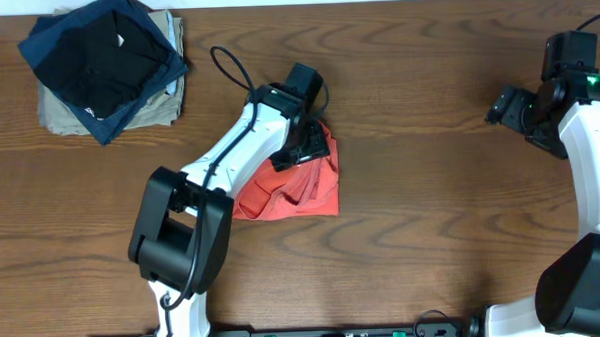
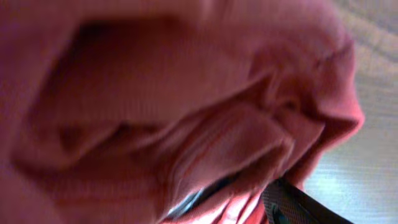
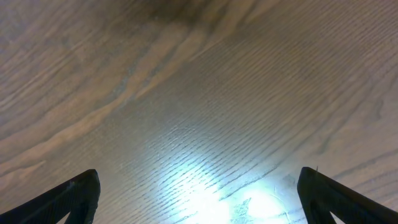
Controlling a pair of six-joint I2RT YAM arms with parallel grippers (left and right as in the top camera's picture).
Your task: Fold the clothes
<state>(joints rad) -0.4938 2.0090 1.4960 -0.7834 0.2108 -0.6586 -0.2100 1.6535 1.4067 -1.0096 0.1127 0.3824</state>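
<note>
The coral-red T-shirt (image 1: pixel 303 190) lies bunched in a rough triangle on the wooden table (image 1: pixel 432 224), left of centre. My left gripper (image 1: pixel 301 148) sits down on the shirt's upper edge. In the left wrist view red cloth (image 2: pixel 186 112) fills nearly the whole picture. One dark finger (image 2: pixel 298 205) shows far off to the lower right, and the other is buried under fabric. The jaws stand apart with folds lying across the gap. My right gripper (image 1: pixel 506 107) hovers open over bare wood at the far right, both fingertips (image 3: pixel 81 194) wide apart and nothing between them.
A stack of folded garments sits at the back left corner: navy and black pieces (image 1: pixel 104 57) on top of a khaki one (image 1: pixel 167 98). The left arm's black cable (image 1: pixel 231 66) loops over the table behind the shirt.
</note>
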